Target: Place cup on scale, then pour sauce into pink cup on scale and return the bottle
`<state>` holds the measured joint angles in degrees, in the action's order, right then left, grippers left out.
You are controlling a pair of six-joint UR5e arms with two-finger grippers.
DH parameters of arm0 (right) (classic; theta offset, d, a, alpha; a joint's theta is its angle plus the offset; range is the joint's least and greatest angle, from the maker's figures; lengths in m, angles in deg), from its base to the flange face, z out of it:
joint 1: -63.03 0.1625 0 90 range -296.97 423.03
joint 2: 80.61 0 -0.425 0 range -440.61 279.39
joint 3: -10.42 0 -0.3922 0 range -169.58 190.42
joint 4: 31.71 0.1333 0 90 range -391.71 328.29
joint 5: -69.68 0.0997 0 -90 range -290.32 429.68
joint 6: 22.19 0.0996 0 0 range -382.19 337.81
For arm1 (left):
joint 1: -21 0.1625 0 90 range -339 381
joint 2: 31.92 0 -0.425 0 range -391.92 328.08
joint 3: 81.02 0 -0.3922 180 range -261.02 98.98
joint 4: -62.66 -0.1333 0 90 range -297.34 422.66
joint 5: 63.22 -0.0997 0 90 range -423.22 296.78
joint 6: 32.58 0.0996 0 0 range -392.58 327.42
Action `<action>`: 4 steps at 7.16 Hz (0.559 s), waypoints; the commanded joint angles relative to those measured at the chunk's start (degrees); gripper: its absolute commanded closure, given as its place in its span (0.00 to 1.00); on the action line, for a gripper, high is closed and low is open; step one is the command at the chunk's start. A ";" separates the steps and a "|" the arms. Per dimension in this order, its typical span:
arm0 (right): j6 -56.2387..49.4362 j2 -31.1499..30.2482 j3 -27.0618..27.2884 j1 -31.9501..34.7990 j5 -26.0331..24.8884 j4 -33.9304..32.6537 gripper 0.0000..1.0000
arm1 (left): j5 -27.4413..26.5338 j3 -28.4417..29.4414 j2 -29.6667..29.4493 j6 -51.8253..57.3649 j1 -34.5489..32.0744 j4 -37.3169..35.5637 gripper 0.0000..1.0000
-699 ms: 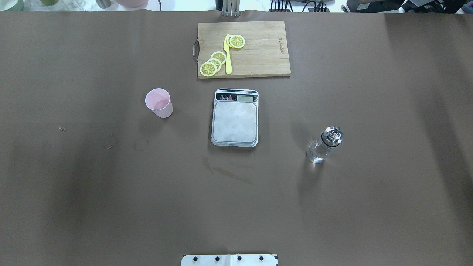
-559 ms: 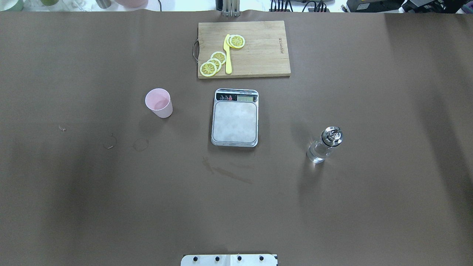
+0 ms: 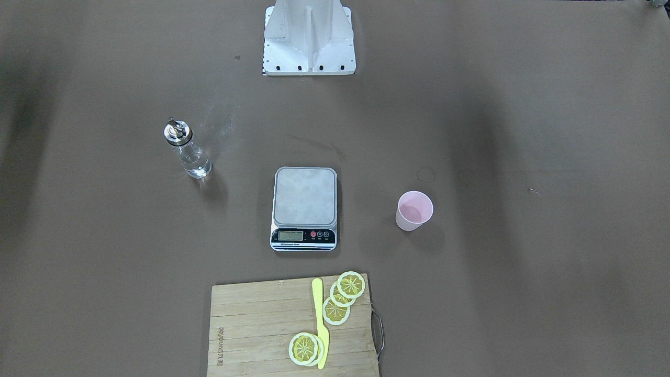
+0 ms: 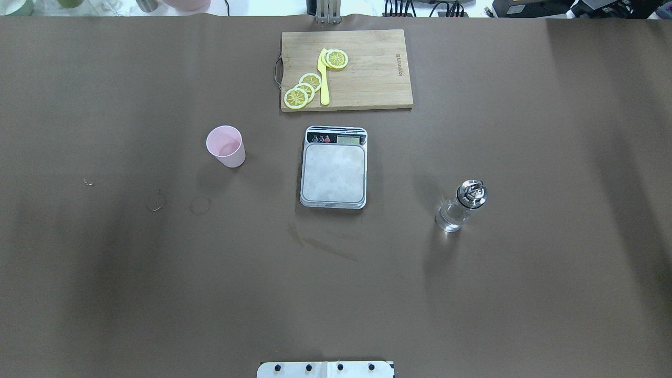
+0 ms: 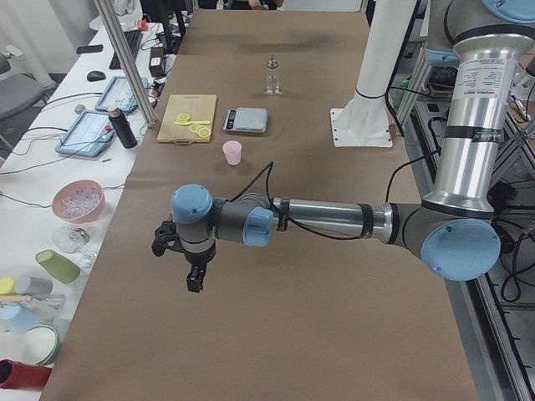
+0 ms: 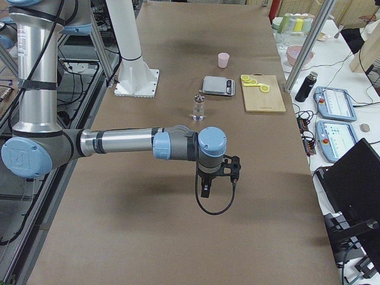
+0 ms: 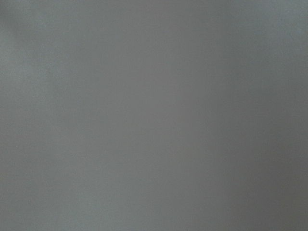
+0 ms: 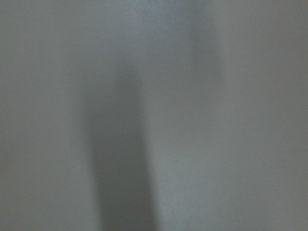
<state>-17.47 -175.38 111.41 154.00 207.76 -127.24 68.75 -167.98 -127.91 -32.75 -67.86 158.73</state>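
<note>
Nothing on the table (image 4: 105, 273) has shifted against the overhead views of a moment ago. The scale (image 4: 334, 168) has a bare platform. The cup (image 4: 226, 146) stands upright on the scale's left by the robot's reckoning, well apart from it. The bottle (image 4: 462, 206) stands upright on the scale's right, a little nearer the robot. The cutting board (image 4: 367, 68) lies beyond the scale. The left gripper (image 5: 194, 282) and right gripper (image 6: 205, 191) hang over bare table far out from the scale, seen only side-on, so fingers apart or together cannot be told. Judgement: no step has begun, and the cup goes onto the scale first.
</note>
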 commanded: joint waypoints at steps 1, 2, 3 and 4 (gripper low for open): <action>0.29 -0.06 0.43 0.00 -0.10 0.00 0.00 | 0.22 0.13 -0.08 -0.27 0.00 -0.18 0.01; 0.38 0.21 0.44 0.00 -0.18 -0.09 0.00 | 0.14 -0.39 0.01 -0.01 0.00 0.08 0.01; 0.38 0.12 0.44 0.00 -0.27 -0.09 0.00 | -0.04 0.12 -0.08 0.08 0.00 0.08 0.01; 0.47 0.12 0.44 -0.09 -0.27 -0.09 0.00 | 0.22 -0.05 -0.08 -0.36 0.00 0.00 0.01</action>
<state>-17.09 -175.28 111.82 153.99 207.53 -127.32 68.83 -168.01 -127.96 -32.81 -67.86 158.77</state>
